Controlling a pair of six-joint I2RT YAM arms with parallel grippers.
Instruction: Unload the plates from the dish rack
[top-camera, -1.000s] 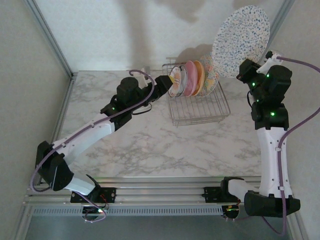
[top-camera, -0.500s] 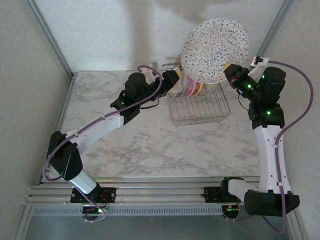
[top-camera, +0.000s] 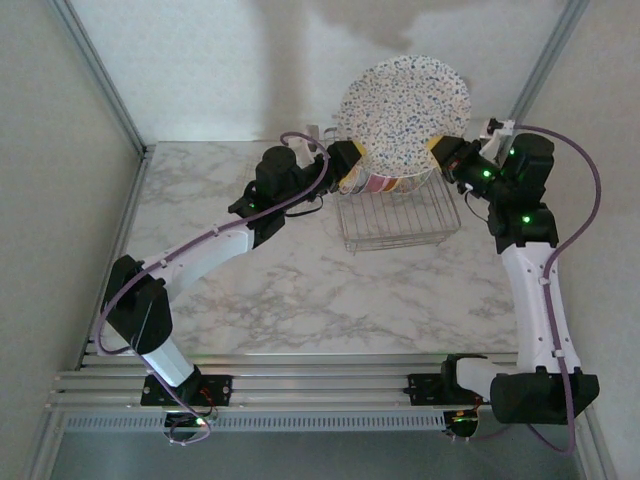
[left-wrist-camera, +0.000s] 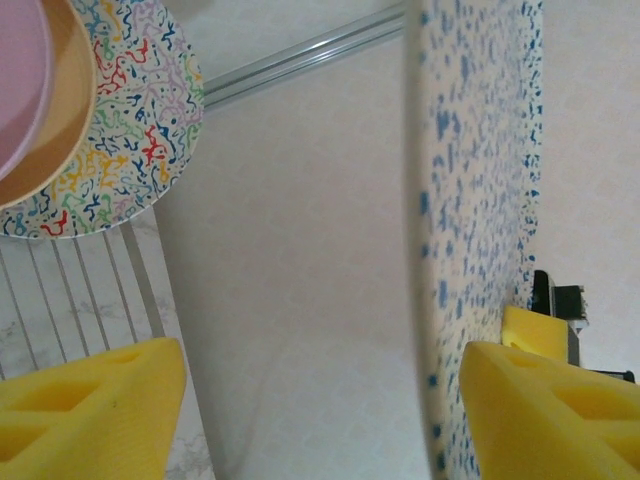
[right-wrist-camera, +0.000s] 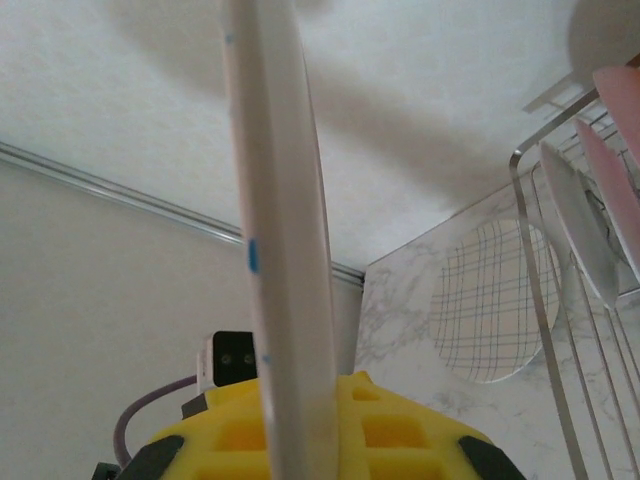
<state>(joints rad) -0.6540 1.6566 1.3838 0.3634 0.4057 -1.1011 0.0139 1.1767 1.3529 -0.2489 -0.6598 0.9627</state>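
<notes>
Swung in from the right, the right arm (top-camera: 533, 285) has carried the big blue-speckled plate (top-camera: 405, 108) leftward and a little lower, so it hangs over the back of the dish rack (top-camera: 400, 222) rather than out beside it. The left arm (top-camera: 200, 255) has stretched further and its wrist has come up to the plate's lower left rim. Both arms rise from the near edge of the marble counter (top-camera: 300, 285). The rack stands toward the counter's far right, and the wire of its near half is bare. Farther back, upright in its slots, the left wrist view shows a pink plate (left-wrist-camera: 18, 70), a yellow-orange plate (left-wrist-camera: 65, 110) and a multicolour-squiggled plate (left-wrist-camera: 130, 120) stacked face to face. The right wrist view also catches a white plate (right-wrist-camera: 578, 225) edge-on among the wires. Above these, and apart from them, is the blue-speckled plate. The right fingers (right-wrist-camera: 430, 445) are clamped on its lower right rim, and the plate rises edge-on out of the yellow pads. The left fingers (left-wrist-camera: 95, 395) stand wide apart with the plate's rim in the gap, close against one of them; whether it touches cannot be told. Behind everything is the pale wall (top-camera: 200, 70).
</notes>
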